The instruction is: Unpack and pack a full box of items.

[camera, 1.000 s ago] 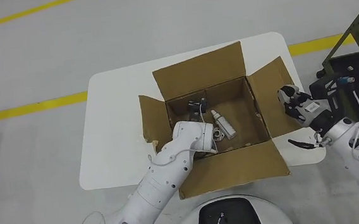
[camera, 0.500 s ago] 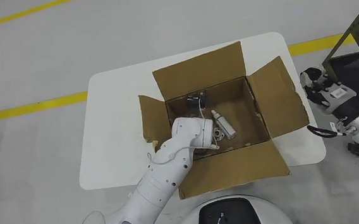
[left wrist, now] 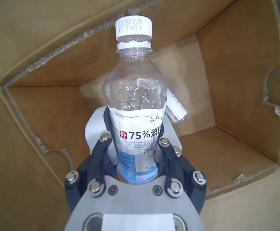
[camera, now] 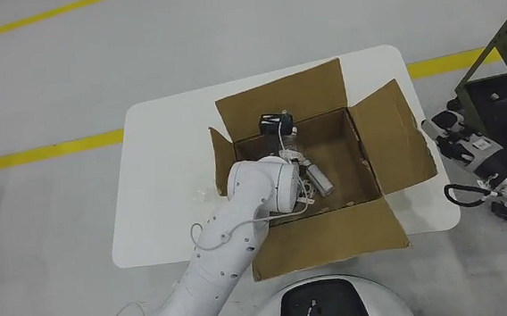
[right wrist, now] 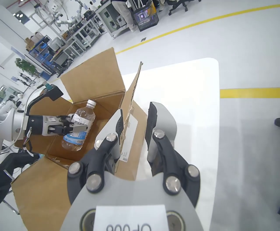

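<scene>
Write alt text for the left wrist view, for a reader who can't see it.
The left gripper is shut on a clear plastic bottle with a white cap, gripping it at the label. Behind it is the inside of an open cardboard box, where a small white item lies on the bottom.

Bottle lifted inside the box

The left claw [left wrist: 134, 131] has risen from the box [camera: 320, 99] floor gripping a clear bottle [left wrist: 134, 87]. The right claw [right wrist: 136, 113] has backed off the right flap, past the counter [camera: 164, 165] edge.
</scene>
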Controlling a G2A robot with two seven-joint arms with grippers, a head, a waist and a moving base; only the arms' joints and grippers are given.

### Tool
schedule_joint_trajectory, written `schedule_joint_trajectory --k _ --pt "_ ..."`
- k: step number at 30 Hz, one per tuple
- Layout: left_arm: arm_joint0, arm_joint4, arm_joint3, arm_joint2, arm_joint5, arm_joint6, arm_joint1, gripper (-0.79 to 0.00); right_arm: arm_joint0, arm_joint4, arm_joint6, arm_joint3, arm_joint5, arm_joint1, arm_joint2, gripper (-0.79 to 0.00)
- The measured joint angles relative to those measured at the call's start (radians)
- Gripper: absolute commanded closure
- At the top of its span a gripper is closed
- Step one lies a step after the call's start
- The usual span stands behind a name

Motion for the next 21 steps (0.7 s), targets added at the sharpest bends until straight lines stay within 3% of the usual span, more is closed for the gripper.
schedule_joint_trajectory --k 2,4,5,21 --pt "0.005 0.008 -0.019 -0.012 -0.004 -0.004 0.0 0.0 0.001 0.015 0.0 0.012 0.0 -0.001 -0.01 -0.179" --pt "0.009 0.019 -0.041 -0.025 -0.011 -0.011 0.0 0.0 0.003 0.026 -0.001 0.024 -0.002 -0.001 -0.018 -0.015" --pt "0.011 0.025 -0.051 -0.032 -0.014 -0.013 0.0 0.0 0.004 0.032 -0.002 0.029 -0.002 -0.002 -0.021 0.0" --pt "0.049 0.217 -0.217 -0.192 -0.086 -0.086 -0.006 0.0 -0.012 0.028 -0.092 0.05 0.064 -0.008 -0.014 0.0"
